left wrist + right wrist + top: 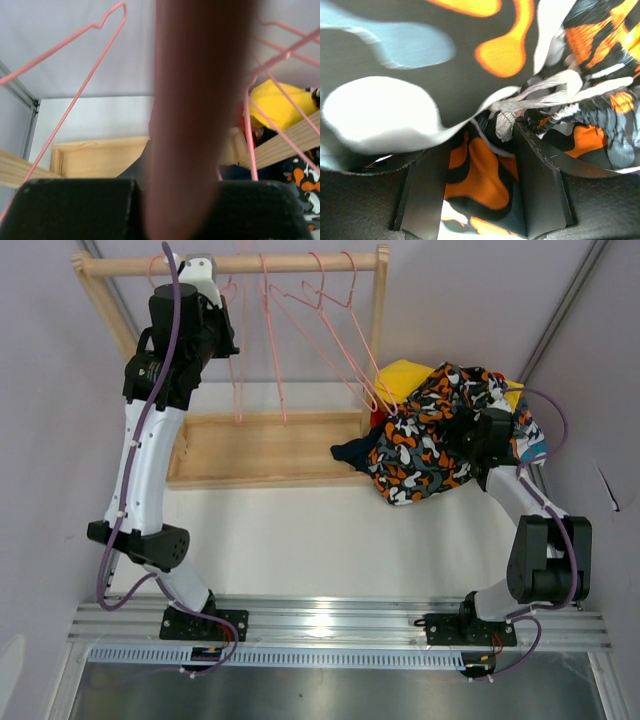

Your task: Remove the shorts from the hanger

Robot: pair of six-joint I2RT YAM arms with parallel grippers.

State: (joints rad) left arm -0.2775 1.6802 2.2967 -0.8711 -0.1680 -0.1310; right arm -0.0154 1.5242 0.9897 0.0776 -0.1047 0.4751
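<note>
The left gripper (198, 272) pinches a pink hanger (200, 100) at the wooden rail (290, 262); the right gripper (482, 185), jaws spread, rests on the camouflage shorts (425, 445), heaped with other pairs beside the wooden tray (260, 452).

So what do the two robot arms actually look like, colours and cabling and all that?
Both the left arm and the right arm have white links with black joint housings. A purple cable runs along each. The right gripper has flat black fingers.
</note>
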